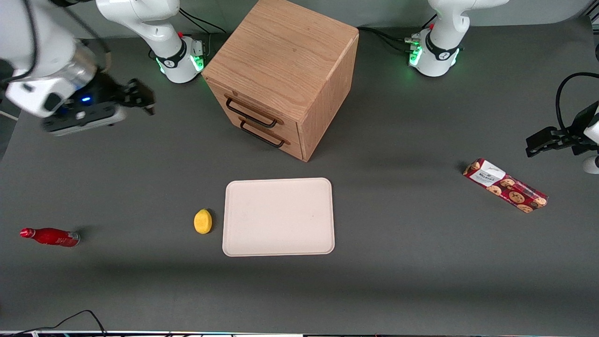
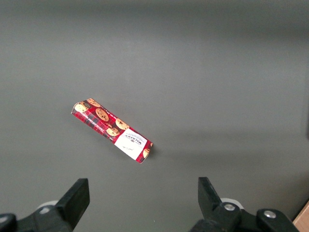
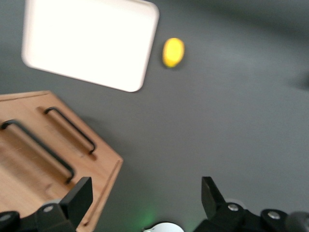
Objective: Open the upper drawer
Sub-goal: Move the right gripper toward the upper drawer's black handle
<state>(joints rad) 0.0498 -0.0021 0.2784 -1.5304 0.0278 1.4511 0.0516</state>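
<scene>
Upper drawer (image 1: pixel 255 108): top of two in wooden cabinet (image 1: pixel 285 56), fully closed, black bar handle (image 1: pixel 251 113) untouched. Cabinet stands mid-table, farther from front camera than tray (image 1: pixel 279 216) and lemon (image 1: pixel 202 221). Gripper (image 1: pixel 142 99) hovers above table toward working arm's end, well apart from cabinet, jaws apart, empty (wrist view confirms wide gap). Step in hand: approach. Next move calls for aligning jaws across handle bar, closing, then pulling straight out along drawer axis.

Cabinet (image 3: pixel 43 159) cut off at edge, tray (image 3: pixel 89 43) blurred.
</scene>
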